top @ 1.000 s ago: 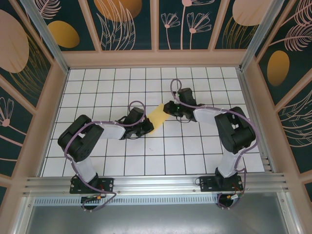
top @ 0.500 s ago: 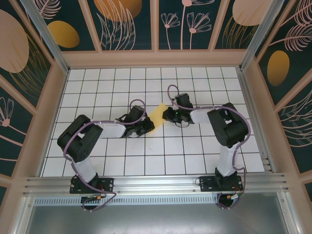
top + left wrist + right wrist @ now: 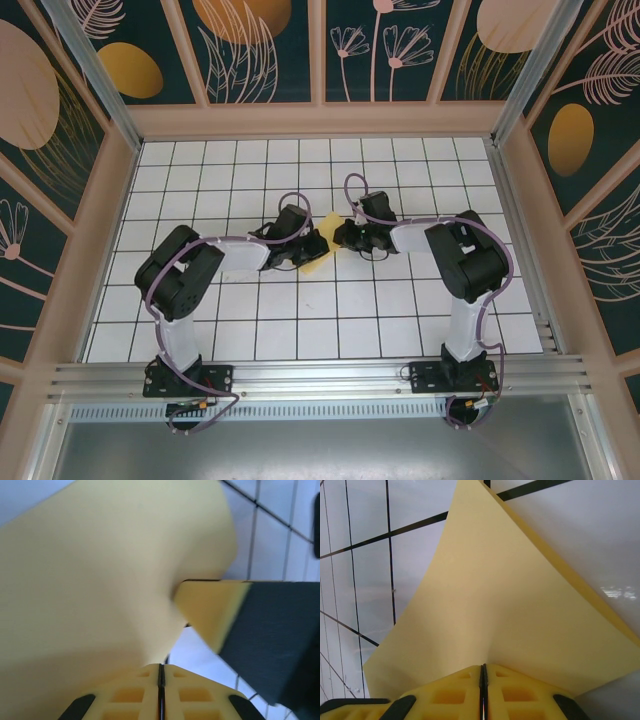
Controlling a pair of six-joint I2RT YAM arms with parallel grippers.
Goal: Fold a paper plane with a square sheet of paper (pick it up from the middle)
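**Currently: one sheet, two clamped grippers**

Top view: one square sheet of paper (image 3: 326, 228) is at the middle of the table (image 3: 200, 330), between the left gripper (image 3: 312, 248) and the right gripper (image 3: 342, 236).
Left wrist view: two yellow pads (image 3: 135, 696) are pressed together on the sheet's edge.
Right wrist view: two pads (image 3: 451, 696) likewise pinch the sheet.

The square sheet of paper (image 3: 325, 228) sits near the middle of the white gridded surface (image 3: 400, 320), between the two arms. The left gripper (image 3: 312, 245) meets it from the left and the right gripper (image 3: 341, 236) from the right, each touching its edge. Dark floral walls (image 3: 270, 50) enclose the surface.
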